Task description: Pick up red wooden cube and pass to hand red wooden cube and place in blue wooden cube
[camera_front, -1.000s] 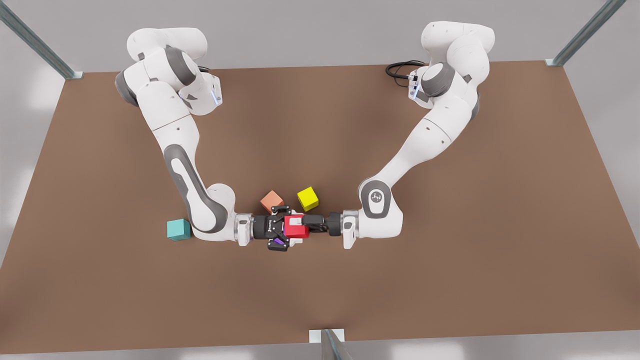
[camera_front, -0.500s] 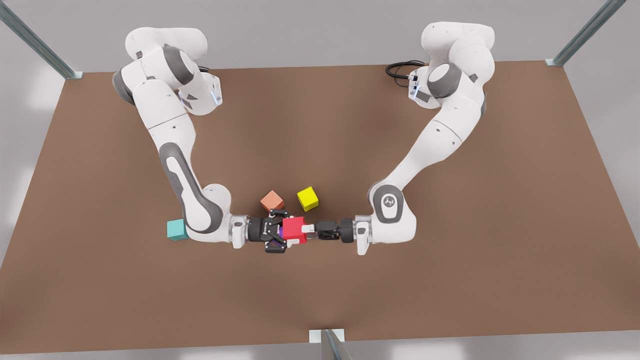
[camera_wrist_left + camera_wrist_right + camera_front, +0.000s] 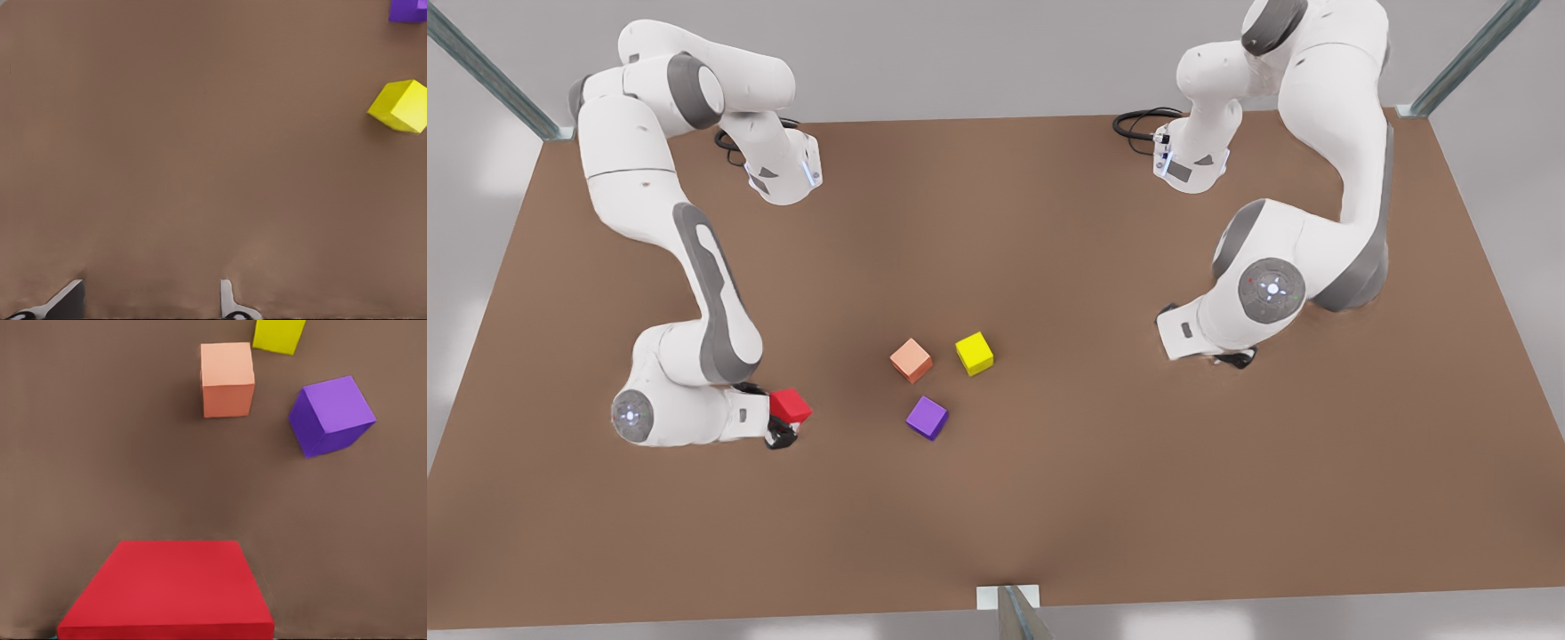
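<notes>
Two arms, well apart. The right gripper (image 3: 779, 414) sits low on the front view's left, with black fingers (image 3: 781, 436) on either side of the red wooden cube (image 3: 791, 405), clamped on it. The cube is at the end of that arm, tilted a bit off the table's edges. In the right wrist view the red wooden cube (image 3: 170, 587) is close up, with its top face toward the camera. A thin teal sliver (image 3: 53, 636) peeks out at its lower corner, which looks like the blue wooden cube, but I can't tell whether they touch. In the front view that arm's wrist covers that spot. The left gripper (image 3: 1232, 358) is on the front view's right, pointing down well above the table (image 3: 1049, 498), drawn back after the handover. In the left wrist view its fingers (image 3: 230, 303) are spread with nothing between them, just bare table under the left gripper (image 3: 150, 307). The distractors are grouped mid-table, none touching: salmon cube (image 3: 911, 360), yellow cube (image 3: 975, 353) just beside it, and purple cube (image 3: 927, 417) nearer the camera. All three are apart from the red wooden cube. The left wrist view catches the yellow cube (image 3: 402, 105) and a corner of the purple cube (image 3: 408, 10).
</notes>
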Tool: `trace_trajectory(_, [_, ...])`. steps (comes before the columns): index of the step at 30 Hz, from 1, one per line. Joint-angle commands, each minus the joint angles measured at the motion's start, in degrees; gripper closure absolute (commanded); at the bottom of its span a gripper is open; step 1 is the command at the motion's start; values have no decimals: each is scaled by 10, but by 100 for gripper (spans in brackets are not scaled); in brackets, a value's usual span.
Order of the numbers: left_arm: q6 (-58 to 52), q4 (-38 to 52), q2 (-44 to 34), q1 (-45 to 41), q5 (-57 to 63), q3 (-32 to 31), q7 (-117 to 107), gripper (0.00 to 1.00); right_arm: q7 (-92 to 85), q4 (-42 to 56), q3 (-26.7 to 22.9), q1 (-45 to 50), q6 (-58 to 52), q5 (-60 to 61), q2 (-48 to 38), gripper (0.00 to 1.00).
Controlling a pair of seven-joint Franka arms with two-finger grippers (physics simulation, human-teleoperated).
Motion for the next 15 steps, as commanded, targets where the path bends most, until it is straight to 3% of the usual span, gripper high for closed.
trace_trajectory(1, [32, -79, -63, -19, -84, 97, -129, 0, 287, -16, 0, -8, 85, -196, -2, 53])
trace_trajectory(2, [-5, -34, -42, -16, -83, 96, -131, 0, 284, -29, -1, -19, 107, -197, -7, 53])
trace_trajectory(5, [-18, -16, -31, -35, -89, 86, -136, 0, 289, -110, -1, -32, 185, -195, -57, 53])
trace_trajectory(15, [-16, -7, -14, -30, -88, 87, -138, 0, 415, -286, -4, -50, 314, -189, -137, 53])
